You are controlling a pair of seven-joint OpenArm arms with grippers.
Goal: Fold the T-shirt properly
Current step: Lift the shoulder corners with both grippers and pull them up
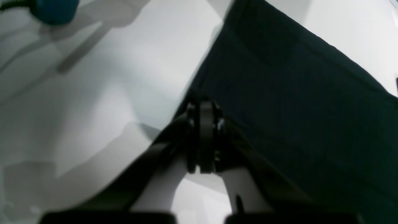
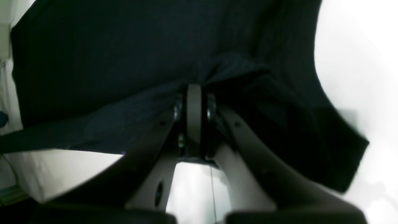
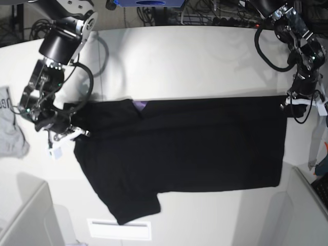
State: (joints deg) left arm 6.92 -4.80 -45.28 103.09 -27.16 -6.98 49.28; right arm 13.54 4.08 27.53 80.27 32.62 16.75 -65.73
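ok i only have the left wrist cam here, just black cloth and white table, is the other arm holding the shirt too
Observer: Yes. In the right wrist view the right gripper is shut on a bunched edge of the T-shirt.
Operator: where on the shirt is each one
Observer: In the base view the right gripper is at the sleeve end and the left gripper at the far corner of the opposite end.
Operator: is it folded yet
Observer: It is spread out, its far side held up off the table, one sleeve sticking out towards the near edge; a bit of purple shows at the far edge.
Operator: anything else nearby
Observer: A small grey garment lies apart from the shirt, past the right arm.
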